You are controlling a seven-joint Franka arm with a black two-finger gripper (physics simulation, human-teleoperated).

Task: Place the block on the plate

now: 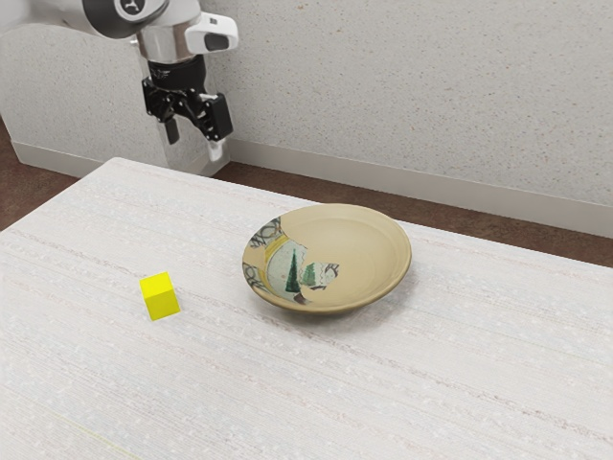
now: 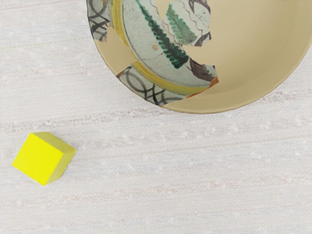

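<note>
On the exterior view's left, a small yellow block [image 1: 160,296] rests alone on the pale bench [image 1: 86,374], well apart from the plate. The wrist view has it turned at an angle to the hand and off to one side, so the first risk is at the grasp: should the arm come down without shifting across and twisting to match the block's faces, a finger could land on a corner and knock it askew, or miss it altogether. A little farther right, high beyond the block, hangs the end effector [image 1: 194,144], its two fingers standing well apart, with nothing between them and nothing touched. Farther right again sits the wide tan plate [image 1: 369,240], patterned on the side nearer the block, its raised rim the next likely trouble. If the block were carried across too low, it could strike that rim and push the plate; let go too early, it might tumble off the sloping edge.
</note>
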